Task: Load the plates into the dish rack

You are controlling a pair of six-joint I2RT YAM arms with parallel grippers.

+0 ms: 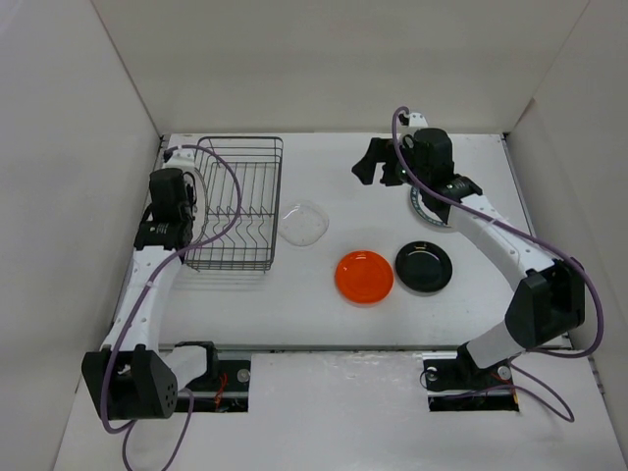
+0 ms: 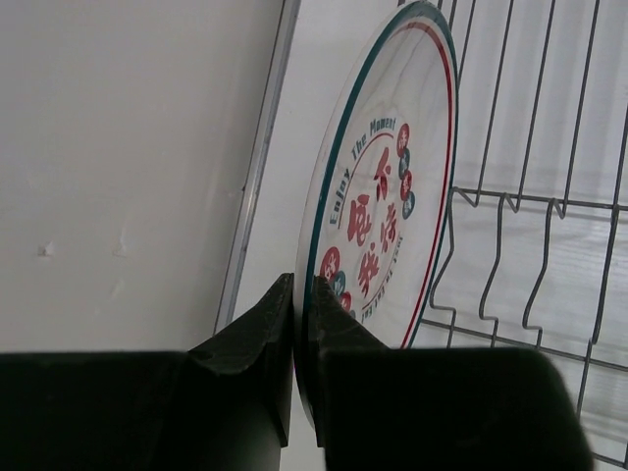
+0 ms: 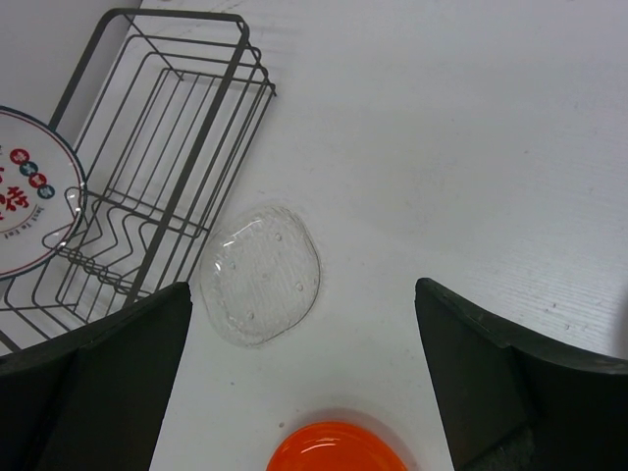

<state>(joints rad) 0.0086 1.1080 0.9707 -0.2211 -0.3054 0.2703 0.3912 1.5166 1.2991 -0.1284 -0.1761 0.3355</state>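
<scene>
My left gripper [image 2: 304,294] is shut on the rim of the white plate with red characters [image 2: 378,196] and holds it upright at the left side of the black wire dish rack [image 1: 235,201]. That plate also shows in the right wrist view [image 3: 29,206], over the rack [image 3: 157,167]. The clear plate [image 1: 305,223] lies flat just right of the rack. The orange plate [image 1: 364,276] and the black plate [image 1: 424,266] lie side by side nearer the front. The green-rimmed plate [image 1: 429,213] is partly hidden under my right arm. My right gripper [image 1: 378,162] is open and empty, above the table.
White walls enclose the table on the left, back and right; the rack stands close to the left wall. The rack's upright wire dividers [image 2: 530,245] are right beside the held plate. The clear plate [image 3: 260,275] and the orange plate [image 3: 339,446] lie below my right gripper.
</scene>
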